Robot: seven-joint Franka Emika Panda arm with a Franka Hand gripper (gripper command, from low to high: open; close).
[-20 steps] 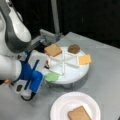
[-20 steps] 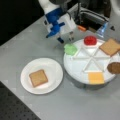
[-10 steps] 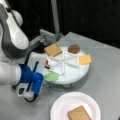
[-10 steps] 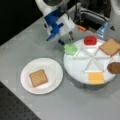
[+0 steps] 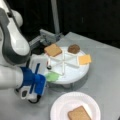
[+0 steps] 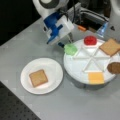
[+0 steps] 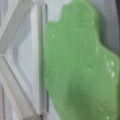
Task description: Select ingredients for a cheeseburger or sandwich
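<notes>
Jaws: we cannot tell their opening.
Gripper (image 6: 65, 45): we see it at the lettuce (image 6: 70, 49), on the divided tray's (image 6: 82, 72) rim.
Plate (image 6: 53, 75): holds one toast square (image 6: 38, 77).

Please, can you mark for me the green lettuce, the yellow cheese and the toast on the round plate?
Green lettuce (image 6: 70, 49): a front view, middle of the piece.
Yellow cheese (image 6: 96, 78): a front view, centre of the square.
Toast (image 6: 38, 77): a front view, centre of the slice on the plate.
</notes>
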